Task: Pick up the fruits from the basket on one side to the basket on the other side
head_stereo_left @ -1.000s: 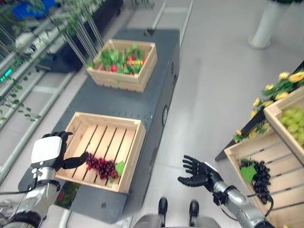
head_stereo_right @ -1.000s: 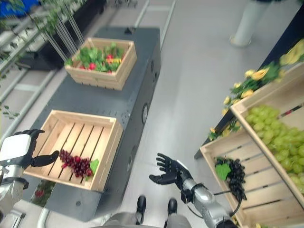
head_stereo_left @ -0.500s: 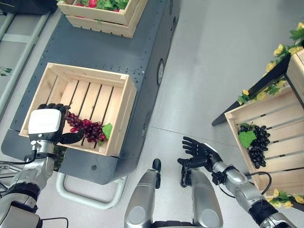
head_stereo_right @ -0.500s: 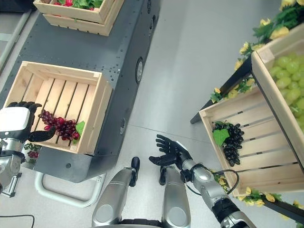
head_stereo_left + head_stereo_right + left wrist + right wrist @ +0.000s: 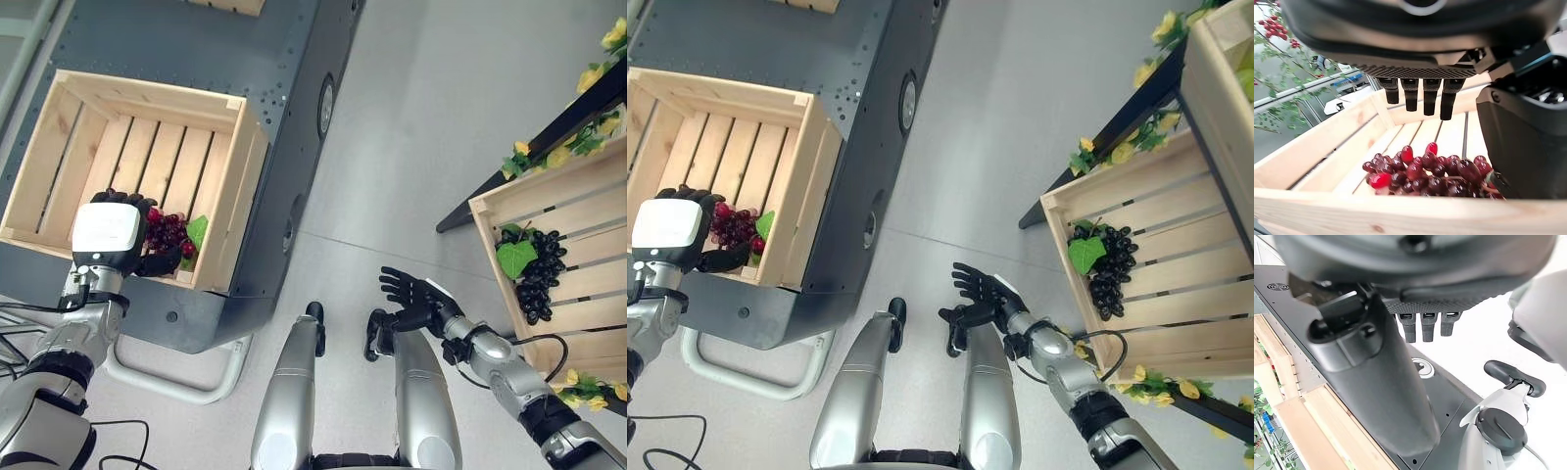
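A bunch of red grapes with a green leaf lies in the near right corner of the light wooden crate on my left. My left hand, with its white cover, hangs over the crate's near wall right beside the bunch. In the left wrist view its fingers reach out straight above the red grapes and the thumb stands beside them, not closed on them. My right hand floats open over the floor, holding nothing. Black grapes lie in the wooden crate on my right.
The left crate stands on a dark grey cart with a pale tube bumper at its near end. Yellow flowers edge the dark stand beside the right crate. Grey floor lies between the cart and the stand.
The camera has tilted down, shifting the whole picture. My left hand has closed in on the red grapes and now hangs over them. The right hand keeps its open pose.
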Available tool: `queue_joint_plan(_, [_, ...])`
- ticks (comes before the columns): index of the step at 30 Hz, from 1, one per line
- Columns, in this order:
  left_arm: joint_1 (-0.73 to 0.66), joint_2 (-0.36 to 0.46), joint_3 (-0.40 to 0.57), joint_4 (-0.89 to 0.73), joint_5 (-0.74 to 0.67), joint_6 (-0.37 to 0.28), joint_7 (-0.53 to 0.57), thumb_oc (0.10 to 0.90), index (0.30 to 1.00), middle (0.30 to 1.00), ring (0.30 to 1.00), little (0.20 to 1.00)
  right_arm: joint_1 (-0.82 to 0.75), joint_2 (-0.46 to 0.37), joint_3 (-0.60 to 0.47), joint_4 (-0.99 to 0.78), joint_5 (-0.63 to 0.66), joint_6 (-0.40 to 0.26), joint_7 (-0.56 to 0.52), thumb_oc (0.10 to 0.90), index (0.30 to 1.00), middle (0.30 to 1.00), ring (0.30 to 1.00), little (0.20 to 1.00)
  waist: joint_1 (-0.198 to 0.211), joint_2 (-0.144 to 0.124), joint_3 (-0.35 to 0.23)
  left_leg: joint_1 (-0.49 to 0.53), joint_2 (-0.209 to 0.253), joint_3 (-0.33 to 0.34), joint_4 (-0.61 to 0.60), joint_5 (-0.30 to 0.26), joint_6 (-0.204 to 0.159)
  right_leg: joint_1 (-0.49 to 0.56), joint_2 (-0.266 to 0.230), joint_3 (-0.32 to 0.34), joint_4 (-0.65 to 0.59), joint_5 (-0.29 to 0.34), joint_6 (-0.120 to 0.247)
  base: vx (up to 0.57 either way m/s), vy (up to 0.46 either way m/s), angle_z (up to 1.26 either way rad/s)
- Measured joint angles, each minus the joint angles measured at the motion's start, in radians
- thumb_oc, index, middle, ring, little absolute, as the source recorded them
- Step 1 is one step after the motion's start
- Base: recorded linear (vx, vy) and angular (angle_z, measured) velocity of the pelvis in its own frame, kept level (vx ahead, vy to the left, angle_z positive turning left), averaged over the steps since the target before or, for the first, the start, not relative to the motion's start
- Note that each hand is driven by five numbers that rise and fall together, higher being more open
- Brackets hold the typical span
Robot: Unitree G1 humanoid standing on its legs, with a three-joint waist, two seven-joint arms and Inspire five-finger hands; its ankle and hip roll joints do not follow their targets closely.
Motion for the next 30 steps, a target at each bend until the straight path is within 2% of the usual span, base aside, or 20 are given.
queue_joint_plan(8, [-0.045,0.006,-0.014,0.0,0.0,0.039,-0.066,0.8,0.9,0.9,0.9,0.9,-0.019,-0.034,0.001,0.007,0.0,0.0,0.0,0.8,0.9,0.9,0.9,0.9,0.004,-0.004,0.001,-0.092,0.005,-0.008,0.046,-0.007,-0.005,-0.086,0.001,-0.008,0.039,-0.007,-0.007,-0.02,0.006,0.02])
queue_joint_plan(14, [-0.153,0.064,-0.129,-0.005,0.036,0.057,-0.161,0.8,0.9,0.9,0.9,0.9,-0.044,-0.051,0.006,0.014,0.002,0.0,0.0,0.8,0.9,0.9,0.9,0.9,0.004,-0.012,0.001,-0.12,0.016,-0.01,0.059,-0.008,-0.005,-0.103,0.002,-0.024,0.043,-0.008,-0.01,0.0,0.008,0.02])
queue_joint_plan(20, [-0.245,0.109,-0.214,-0.033,0.11,0.124,-0.312,0.8,0.9,0.9,0.9,0.9,-0.05,-0.051,0.033,0.013,0.004,0.0,0.0,0.8,0.9,0.9,0.9,0.9,0.004,-0.035,0.001,-0.132,0.017,-0.016,0.064,-0.008,-0.005,-0.107,0.001,-0.036,0.043,-0.011,-0.013,0.01,-0.009,0.04])
queue_joint_plan(26, [-0.37,0.112,-0.316,-0.01,0.192,0.174,-0.448,0.8,0.9,0.9,0.9,0.9,-0.053,-0.047,0.046,0.013,0.041,-0.001,0.0,0.8,0.9,0.9,0.9,0.9,0.007,-0.046,0.001,-0.141,0.017,-0.023,0.069,-0.01,-0.004,-0.106,-0.001,-0.047,0.04,-0.012,-0.011,0.02,-0.013,0.03])
queue_joint_plan(30, [-0.393,0.112,-0.321,0.02,0.198,0.182,-0.491,0.8,0.9,0.9,0.9,0.9,-0.051,-0.032,0.046,0.013,0.041,-0.002,-0.001,0.8,0.9,0.9,0.9,0.9,0.004,-0.062,0.0,-0.142,0.017,-0.028,0.068,-0.01,-0.004,-0.106,0.0,-0.052,0.036,-0.013,-0.012,0.0,-0.008,0.01])
